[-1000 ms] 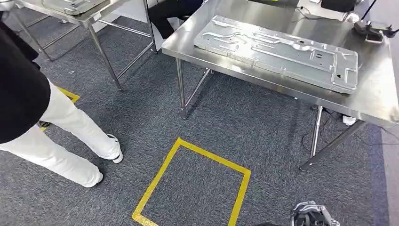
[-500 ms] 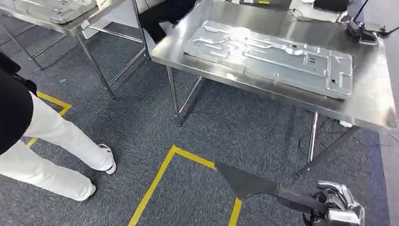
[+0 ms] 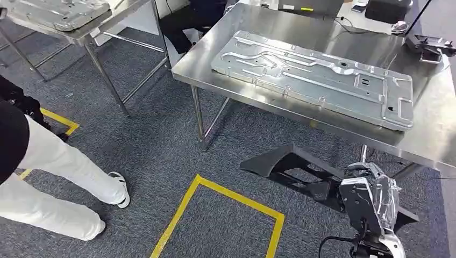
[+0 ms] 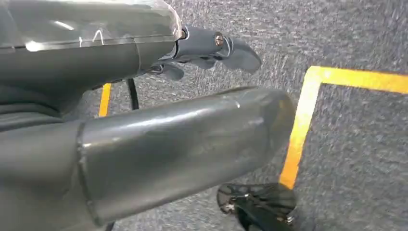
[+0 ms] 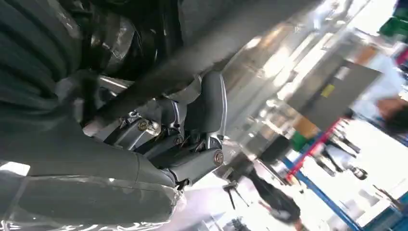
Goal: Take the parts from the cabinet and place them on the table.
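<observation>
Parts carriage was the step in hand, and the view as a whole had shifted over the last second, which was the camera turning with the robot and no movement of the furniture. Largest in the scene, the stainless steel table stood ahead and to the right, bearing a long pressed sheet-metal panel that lay flat on its top. A second steel table stood well apart at the upper left with a similar metal tray on it, and a person in white trousers stood at the left on the grey carpet, beside the yellow floor tape. The chief change concerned the black angular plastic part: a second ago it was absent from the head view, half a second ago only its pointed end showed, and now it was nearer the table edge, though below the tabletop. The right hand held it, fingers clamped about the bar in the right wrist view. The left hand hung over the carpet holding nothing, its fingers open and extended. Judged from this, delivery was approaching but the part had not yet been set down.
</observation>
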### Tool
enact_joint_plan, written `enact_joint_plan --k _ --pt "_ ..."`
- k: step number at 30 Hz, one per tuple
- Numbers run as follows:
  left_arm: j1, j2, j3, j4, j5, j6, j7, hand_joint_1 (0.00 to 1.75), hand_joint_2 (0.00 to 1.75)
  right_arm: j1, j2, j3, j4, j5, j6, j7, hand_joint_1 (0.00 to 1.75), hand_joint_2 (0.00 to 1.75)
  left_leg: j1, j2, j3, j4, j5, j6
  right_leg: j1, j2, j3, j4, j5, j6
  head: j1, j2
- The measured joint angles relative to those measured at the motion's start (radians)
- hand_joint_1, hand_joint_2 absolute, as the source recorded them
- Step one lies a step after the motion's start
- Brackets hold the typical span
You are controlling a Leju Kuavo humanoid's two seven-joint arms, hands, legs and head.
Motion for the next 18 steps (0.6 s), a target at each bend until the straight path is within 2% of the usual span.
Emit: enact_joint_plan --k 2,3,4,5,6,7,8,9,10,11,12,13,14,15,16,17,18 --pt "-0.001 0.0 0.003 0.0 -0.001 0.003 -0.001 0.0 0.0 -0.017 -0.001 -0.005 0.007 0.005 0.0 0.0 1.75 1.75 0.001 0.001 0.02 0.006 0.0 -0.01 0.001 0.007 0.01 -0.004 -0.015 -0.02 0.0 0.0" --pt "-0.005 0.002 0.003 0.0 -0.001 0.003 0.0 0.0 0.0 -0.025 -0.002 -0.006 0.008 0.018 0.001 0.001 1.75 1.75 0.004 0.001 0.012 0.022 -0.003 -0.012 -0.004 0.011 0.028 -0.012 -0.017 -0.027 -0.001 0.0" --pt "-0.007 0.003 0.003 0.0 -0.001 0.005 -0.001 0.0 0.0 -0.035 -0.003 -0.006 0.011 0.037 0.003 0.005 1.75 1.75 0.005 -0.001 -0.006 0.074 0.005 -0.014 -0.003 0.01 0.042 -0.017 -0.023 -0.036 -0.001 0.0" --pt "-0.01 0.004 0.003 0.0 -0.001 0.006 0.0 0.0 0.0 -0.052 -0.005 -0.006 0.015 0.052 0.01 0.011 1.75 1.75 0.005 -0.001 -0.047 0.144 -0.002 -0.016 -0.002 0.01 0.05 -0.02 -0.028 -0.043 -0.002 0.0" --pt "-0.01 0.005 0.003 0.001 -0.001 0.007 0.0 0.0 0.0 -0.072 -0.006 -0.006 0.023 0.065 0.022 0.02 1.75 1.75 0.006 -0.001 -0.106 0.226 -0.026 -0.02 -0.001 0.012 0.057 -0.02 -0.036 -0.048 -0.002 0.0" --pt "-0.009 0.006 0.003 0.002 -0.001 0.008 0.001 0.0 0.0 -0.088 -0.008 -0.006 0.03 0.074 0.031 0.028 1.75 1.75 0.006 -0.001 -0.162 0.29 -0.064 -0.025 0.001 0.014 0.066 -0.021 -0.046 -0.049 -0.003 0.0" --pt "-0.009 0.008 0.003 0.003 -0.001 0.01 0.002 0.0 0.0 -0.101 -0.009 -0.006 0.037 0.081 0.038 0.035 1.75 1.75 0.006 -0.001 -0.2 0.32 -0.088 -0.024 0.004 0.017 0.077 -0.021 -0.056 -0.05 -0.003 0.0" --pt "-0.009 0.01 0.003 0.005 -0.001 0.012 0.003 0.0 0.0 -0.116 -0.011 -0.006 0.045 0.09 0.047 0.041 1.75 1.75 0.005 -0.001 -0.224 0.318 -0.095 -0.021 0.006 0.019 0.09 -0.021 -0.067 -0.05 -0.003 0.0" --pt "-0.009 0.013 0.003 0.008 -0.001 0.016 0.006 0.0 0.0 -0.13 -0.013 -0.006 0.054 0.103 0.056 0.049 1.75 1.75 0.003 -0.001 -0.233 0.286 -0.078 -0.015 0.008 0.021 0.106 -0.021 -0.078 -0.05 -0.003 0.0" --pt "-0.009 0.015 0.003 0.012 -0.001 0.018 0.008 0.0 0.0 -0.146 -0.015 -0.006 0.059 0.11 0.064 0.056 1.75 1.75 -0.003 -0.001 -0.23 0.226 -0.036 -0.006 0.01 0.022 0.125 -0.021 -0.091 -0.05 -0.003 0.0" --pt "-0.009 0.019 0.003 0.016 -0.001 0.022 0.011 0.0 0.0 -0.161 -0.016 -0.006 0.066 0.12 0.075 0.063 1.75 1.75 -0.008 -0.001 -0.223 0.155 0.032 0.006 0.013 0.022 0.141 -0.022 -0.103 -0.05 -0.003 0.0" --pt "-0.007 0.023 0.003 0.02 -0.001 0.026 0.012 0.0 0.0 -0.178 -0.018 -0.006 0.074 0.131 0.09 0.072 1.75 1.75 -0.019 -0.001 -0.222 0.079 0.141 0.026 0.013 0.022 0.15 -0.024 -0.117 -0.049 -0.002 0.0" --pt "-0.007 0.033 0.003 0.022 -0.002 0.027 0.015 0.0 0.0 -0.194 -0.021 -0.006 0.087 0.139 0.103 0.079 1.75 1.75 -0.029 -0.01 -0.233 0.091 0.152 0.036 0.016 0.023 0.163 -0.024 -0.124 -0.041 0.005 0.0" --pt "-0.007 0.032 0.003 0.03 -0.002 0.029 0.015 0.0 0.0 -0.21 -0.026 -0.006 0.094 0.141 0.117 0.088 1.75 1.75 -0.031 -0.011 -0.217 0.066 0.144 0.044 0.011 0.029 0.16 -0.034 -0.128 -0.034 -0.003 0.0" --pt "-0.01 0.033 0.003 0.031 -0.002 0.032 0.016 0.0 0.0 -0.217 -0.03 -0.006 0.099 0.142 0.124 0.093 1.75 1.75 -0.031 -0.008 -0.215 0.062 0.148 0.044 0.009 0.027 0.174 -0.041 -0.125 -0.028 -0.002 0.0" --pt "-0.009 0.034 0.003 0.032 -0.002 0.032 0.016 0.0 0.0 -0.224 -0.032 -0.006 0.1 0.143 0.126 0.094 1.75 1.75 -0.03 -0.009 -0.205 0.044 0.144 0.048 0.011 0.026 0.175 -0.033 -0.111 -0.024 -0.002 0.0" --pt "-0.01 0.035 0.002 0.034 -0.001 0.033 0.016 0.0 0.0 -0.237 -0.037 -0.006 0.101 0.144 0.127 0.096 1.75 1.75 -0.026 -0.012 -0.178 0.027 0.146 0.049 0.014 0.024 0.177 -0.027 -0.108 -0.02 -0.002 0.0"
